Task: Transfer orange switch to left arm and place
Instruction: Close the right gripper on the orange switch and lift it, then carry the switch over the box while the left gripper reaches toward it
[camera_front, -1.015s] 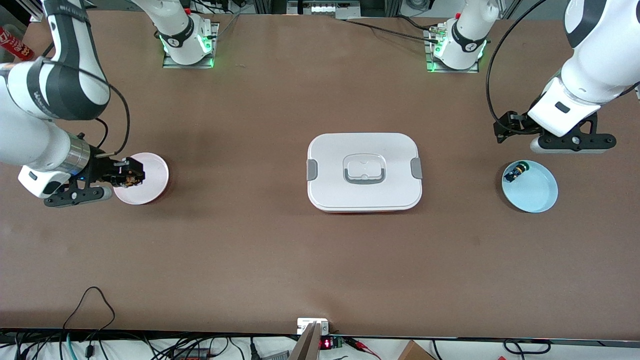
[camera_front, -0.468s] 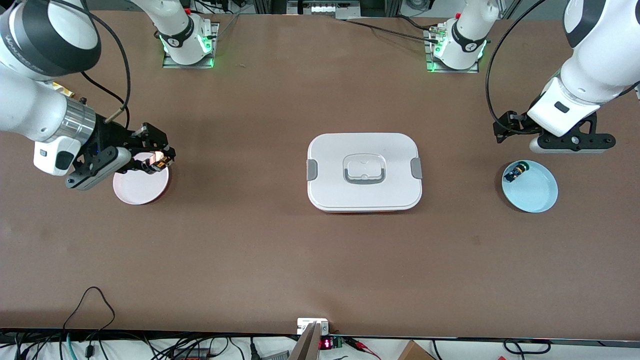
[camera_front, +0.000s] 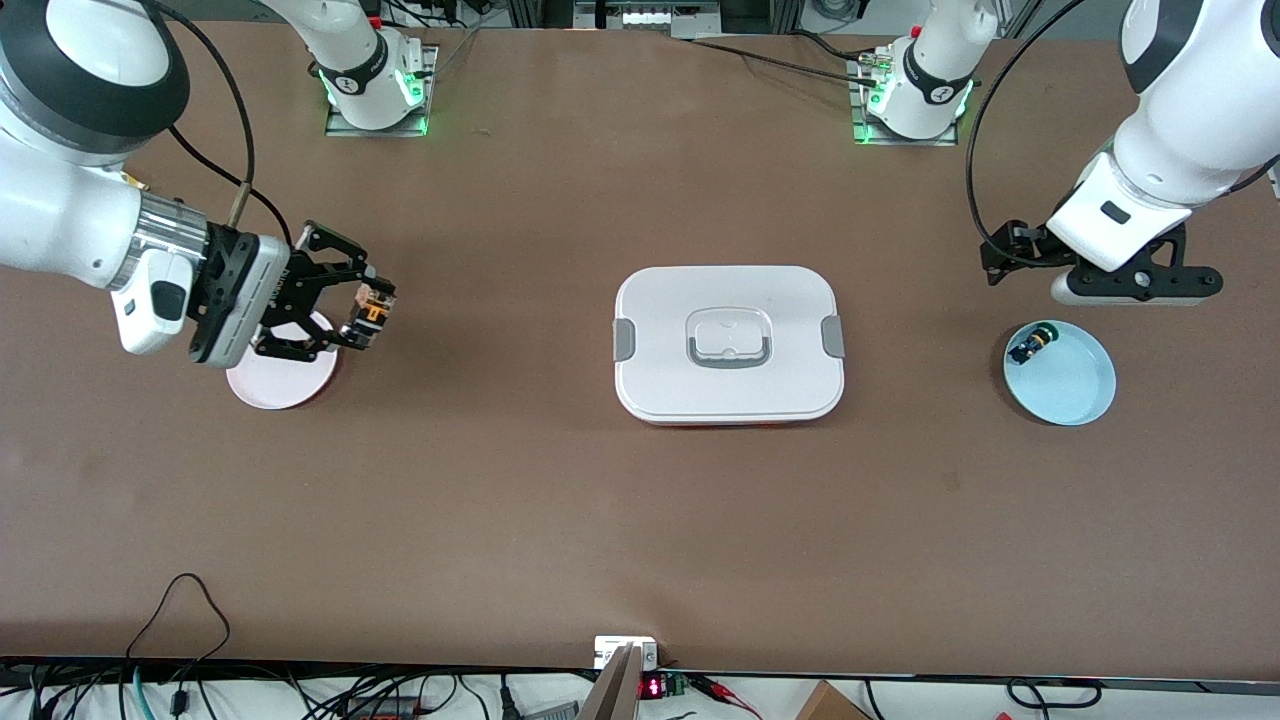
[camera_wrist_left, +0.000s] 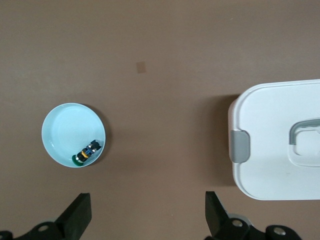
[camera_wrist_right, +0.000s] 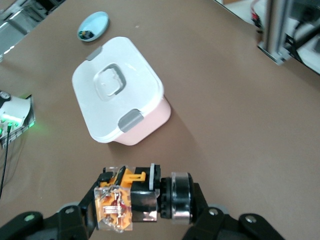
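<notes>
Right gripper (camera_front: 368, 312), clamped on the orange switch (camera_front: 374, 310), has lifted it off the pink plate (camera_front: 275, 385) toward the box (camera_front: 728, 343) (handover pending); left gripper (camera_front: 1135, 285) waits w/ jaws apart over the table beside the blue plate (camera_front: 1075, 385).

A: Arm look? Both arms (camera_front: 1190, 110) glossy white shells, grey-black joint bands.
B: Right arm (camera_front: 70, 215) has a silver wrist ring, then a white camera block. Black cable loops along each forearm.
A: Grippers matte black, skeletal linkages (bases glow green, circular black logo on each).
</notes>
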